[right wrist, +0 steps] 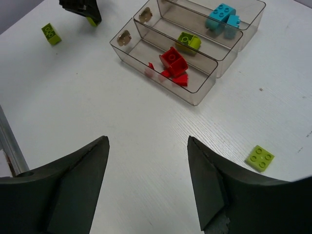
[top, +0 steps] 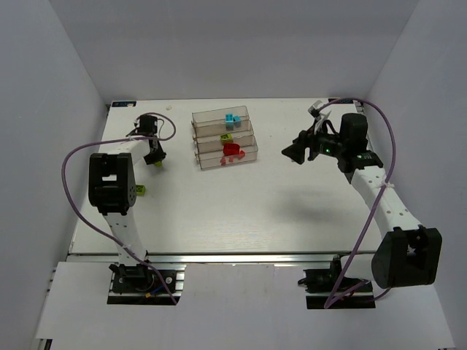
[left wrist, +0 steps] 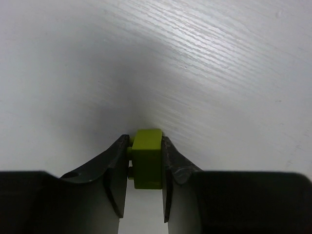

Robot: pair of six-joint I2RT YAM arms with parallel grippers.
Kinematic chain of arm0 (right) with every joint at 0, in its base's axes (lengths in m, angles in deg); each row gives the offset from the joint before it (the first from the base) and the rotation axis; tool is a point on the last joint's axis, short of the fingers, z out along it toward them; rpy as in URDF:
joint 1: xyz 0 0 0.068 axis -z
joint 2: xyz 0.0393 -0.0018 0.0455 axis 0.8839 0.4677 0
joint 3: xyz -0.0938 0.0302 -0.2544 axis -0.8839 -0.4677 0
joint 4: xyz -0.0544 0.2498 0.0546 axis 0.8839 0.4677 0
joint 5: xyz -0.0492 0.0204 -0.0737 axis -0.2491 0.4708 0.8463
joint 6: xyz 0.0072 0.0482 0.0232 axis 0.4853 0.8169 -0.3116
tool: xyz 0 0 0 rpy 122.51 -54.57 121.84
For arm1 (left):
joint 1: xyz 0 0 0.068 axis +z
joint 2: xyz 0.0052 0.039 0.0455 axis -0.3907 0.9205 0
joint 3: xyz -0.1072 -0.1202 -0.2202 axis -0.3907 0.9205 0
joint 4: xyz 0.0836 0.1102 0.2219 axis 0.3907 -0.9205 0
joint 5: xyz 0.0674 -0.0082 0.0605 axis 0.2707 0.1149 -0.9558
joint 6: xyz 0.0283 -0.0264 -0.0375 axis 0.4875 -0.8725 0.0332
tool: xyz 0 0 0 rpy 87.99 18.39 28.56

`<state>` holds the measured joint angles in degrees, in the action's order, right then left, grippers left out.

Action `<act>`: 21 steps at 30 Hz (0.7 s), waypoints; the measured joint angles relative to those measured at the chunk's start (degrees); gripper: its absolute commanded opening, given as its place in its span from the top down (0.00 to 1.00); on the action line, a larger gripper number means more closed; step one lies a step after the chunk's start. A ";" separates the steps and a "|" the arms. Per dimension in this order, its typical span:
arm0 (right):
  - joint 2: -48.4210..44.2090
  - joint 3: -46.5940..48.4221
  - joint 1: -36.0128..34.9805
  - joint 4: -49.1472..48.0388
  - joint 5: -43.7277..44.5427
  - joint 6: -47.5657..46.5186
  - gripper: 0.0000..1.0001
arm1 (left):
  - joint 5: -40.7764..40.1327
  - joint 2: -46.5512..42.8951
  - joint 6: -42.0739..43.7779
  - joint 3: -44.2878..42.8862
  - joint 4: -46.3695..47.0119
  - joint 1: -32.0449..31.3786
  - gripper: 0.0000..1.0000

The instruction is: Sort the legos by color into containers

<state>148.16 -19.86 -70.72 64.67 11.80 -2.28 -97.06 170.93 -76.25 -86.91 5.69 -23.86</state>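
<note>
My left gripper is shut on a yellow-green lego, held close over the table; in the top view it is left of the containers. These clear bins hold cyan legos, one yellow-green lego and red legos, each colour in its own bin. A loose yellow-green lego lies near the left arm and also shows in the right wrist view. Another yellow-green lego lies near my right gripper, which is open, empty and raised right of the bins.
White walls close in the table on the left, back and right. The left arm's elbow stands over the table's left side. The right arm reaches along the right side, with purple cables looping above both arms.
</note>
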 measured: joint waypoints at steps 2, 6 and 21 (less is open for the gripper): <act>0.00 0.00 1.05 0.00 -0.26 0.22 0.30 | 1.16 -0.50 -0.09 0.17 0.00 0.00 0.95; 0.22 -0.02 2.75 -0.11 0.92 -0.26 0.68 | 5.01 -5.27 0.11 2.03 0.33 -0.42 1.00; 5.79 -0.13 8.79 0.50 4.28 -0.63 1.00 | 52.52 4.57 17.79 -18.56 14.67 -5.92 1.00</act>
<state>153.96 -19.99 -61.93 65.18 16.09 -2.91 -44.53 175.50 -58.46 -105.46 20.36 -29.78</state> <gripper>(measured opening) 0.011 0.380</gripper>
